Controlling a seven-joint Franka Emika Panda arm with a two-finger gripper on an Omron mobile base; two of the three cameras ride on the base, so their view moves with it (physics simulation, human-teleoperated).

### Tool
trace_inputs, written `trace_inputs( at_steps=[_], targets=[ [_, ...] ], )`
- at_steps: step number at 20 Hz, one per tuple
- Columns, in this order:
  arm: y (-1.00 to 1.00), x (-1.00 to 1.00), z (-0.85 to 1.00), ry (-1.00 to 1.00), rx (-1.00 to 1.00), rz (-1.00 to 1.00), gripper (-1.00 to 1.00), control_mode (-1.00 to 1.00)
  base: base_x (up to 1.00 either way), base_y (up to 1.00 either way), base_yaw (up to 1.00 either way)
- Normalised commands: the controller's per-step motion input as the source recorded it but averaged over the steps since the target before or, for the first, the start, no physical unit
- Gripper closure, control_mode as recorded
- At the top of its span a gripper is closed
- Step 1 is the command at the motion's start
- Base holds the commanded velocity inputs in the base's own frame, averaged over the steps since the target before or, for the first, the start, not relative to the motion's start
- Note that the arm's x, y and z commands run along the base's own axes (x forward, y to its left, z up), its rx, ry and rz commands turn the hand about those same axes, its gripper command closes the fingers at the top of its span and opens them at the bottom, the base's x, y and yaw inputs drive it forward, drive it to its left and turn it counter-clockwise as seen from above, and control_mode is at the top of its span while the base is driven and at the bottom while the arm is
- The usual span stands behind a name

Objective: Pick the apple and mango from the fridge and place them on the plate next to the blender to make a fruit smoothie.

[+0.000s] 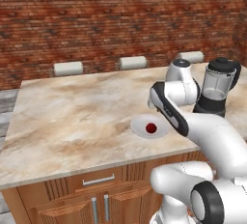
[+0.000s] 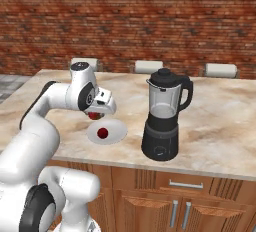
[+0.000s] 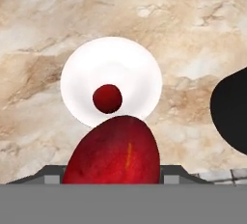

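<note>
The small red apple (image 3: 107, 98) lies near the middle of the round white plate (image 3: 111, 59) on the marble counter. My gripper (image 2: 96, 112) hangs just above the plate's near-left rim, shut on the mango (image 3: 113, 153), a large red fruit that bulges up between the fingers in the hand view. The mango (image 2: 93, 116) shows as a red bit under the hand in the right base view. The blender (image 2: 162, 121) stands right of the plate (image 2: 112, 132), with its black base (image 3: 232, 109) at the hand view's right edge. The fridge is out of view.
The marble island counter (image 1: 72, 121) runs wide to the left of the plate (image 1: 141, 121). Three white chair backs (image 1: 68, 68) line its far edge before a brick wall. Wooden cabinets (image 1: 96, 199) sit under the near edge. My own forearm (image 1: 169, 109) crosses beside the plate.
</note>
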Motion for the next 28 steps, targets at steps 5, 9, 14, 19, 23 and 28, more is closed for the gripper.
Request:
trace_inputs(
  at_steps=[5,9,14,19,23,28],
  targets=[
    [0.00,0.50,-0.17,0.02,0.00,-0.02,1.00,-1.00,0.00,0.00,0.00],
    [-0.02,0.15,-0.30,0.11,0.00,0.00,1.00,-1.00,0.00,0.00,0.00],
    [-0.06,0.31,-0.57,0.13,0.00,0.00,1.00,-1.00,0.00,0.00,0.00],
    [0.00,0.34,-0.35,0.04,0.00,0.00,1.00,-1.00,0.00,0.00,0.00],
    [-0.01,0.39,-0.35,0.01,0.00,0.00,1.00,-1.00,0.00,0.00,0.00],
    [-0.10,0.41,-0.52,0.00,0.00,0.00,-1.00,-1.00,0.00,0.00,0.00]
  ],
)
